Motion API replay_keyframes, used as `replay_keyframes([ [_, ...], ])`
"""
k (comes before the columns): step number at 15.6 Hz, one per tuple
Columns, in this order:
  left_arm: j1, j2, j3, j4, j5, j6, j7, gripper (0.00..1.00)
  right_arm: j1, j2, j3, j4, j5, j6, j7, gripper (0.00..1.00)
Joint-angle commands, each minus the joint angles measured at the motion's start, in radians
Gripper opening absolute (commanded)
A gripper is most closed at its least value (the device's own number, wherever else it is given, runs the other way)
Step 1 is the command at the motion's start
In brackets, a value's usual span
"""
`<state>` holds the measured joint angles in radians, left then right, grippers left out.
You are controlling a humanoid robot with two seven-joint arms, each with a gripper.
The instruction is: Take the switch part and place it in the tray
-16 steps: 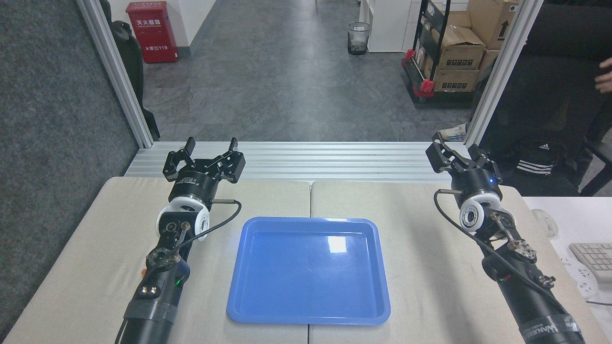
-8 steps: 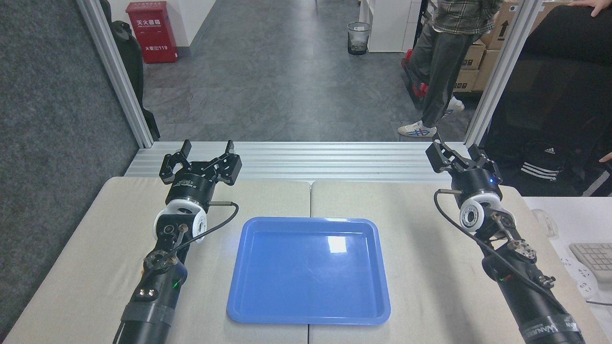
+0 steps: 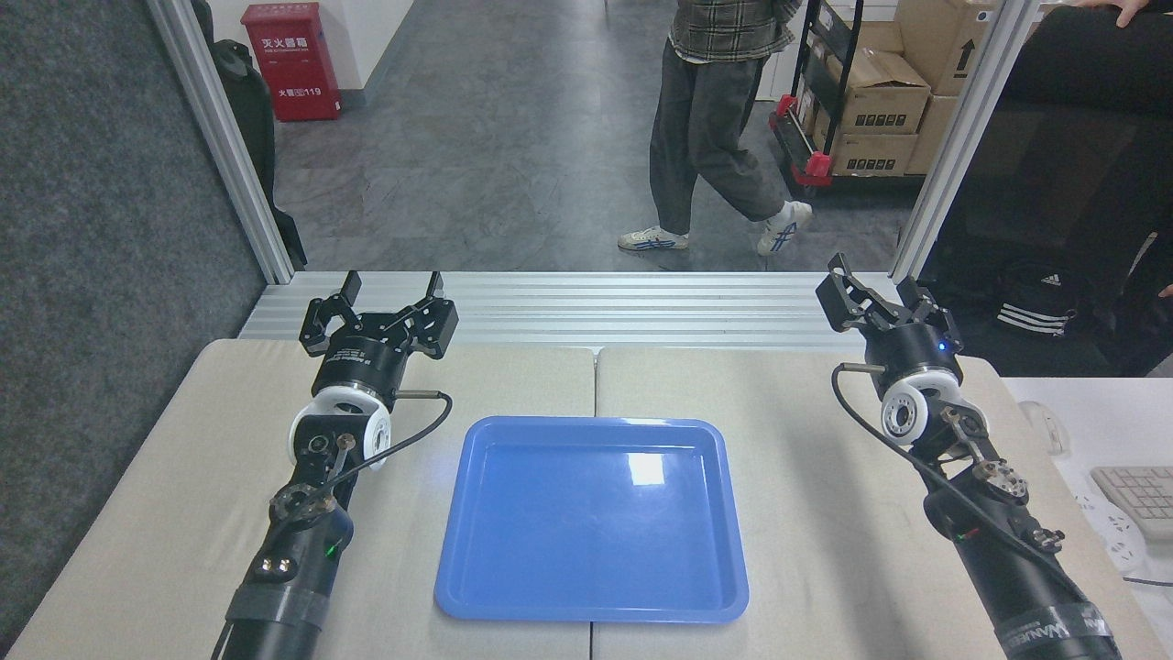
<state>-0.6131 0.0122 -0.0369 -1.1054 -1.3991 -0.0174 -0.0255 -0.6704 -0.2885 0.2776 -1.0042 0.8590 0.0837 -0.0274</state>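
The glossy blue tray (image 3: 591,605) lies on the beige table, near the front middle, with nothing inside it. The switch part is not visible anywhere in the head view. My left gripper (image 3: 391,284) hovers over the table's far left edge, beyond the tray's left corner, open with nothing between its fingers. At the far right edge of the table my right gripper (image 3: 877,280) is open too and holds nothing.
A person (image 3: 719,128) walks across the grey floor beyond the aluminium rail (image 3: 586,307). A red cabinet (image 3: 291,60) and stacked boxes (image 3: 875,101) stand behind. A white keyboard (image 3: 1141,495) sits at the right on a side desk.
My left gripper has drifted slightly left and nearer to me. The person has walked from the right into the middle of the floor. The right arm has not moved.
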Motion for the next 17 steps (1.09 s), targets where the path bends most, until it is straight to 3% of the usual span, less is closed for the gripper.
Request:
replay_keyframes([
  [1,0.001,0.018,-0.001,-0.002,-0.001,0.001,0.001,1.0,0.0,0.0,0.0,-0.001,0.0,0.001,0.0,0.99],
  [10,0.047,0.035,-0.008,-0.002,-0.008,0.001,0.007,1.0,0.0,0.0,0.0,-0.001,0.0,0.001,0.0,0.99],
  [14,0.153,0.158,0.005,0.002,0.0,0.005,0.038,1.0,0.0,0.0,0.0,-0.001,0.0,-0.001,0.0,0.99],
  [17,0.234,0.195,0.131,0.001,0.0,0.001,0.05,1.0,0.0,0.0,0.0,-0.001,0.0,-0.001,0.0,0.99],
])
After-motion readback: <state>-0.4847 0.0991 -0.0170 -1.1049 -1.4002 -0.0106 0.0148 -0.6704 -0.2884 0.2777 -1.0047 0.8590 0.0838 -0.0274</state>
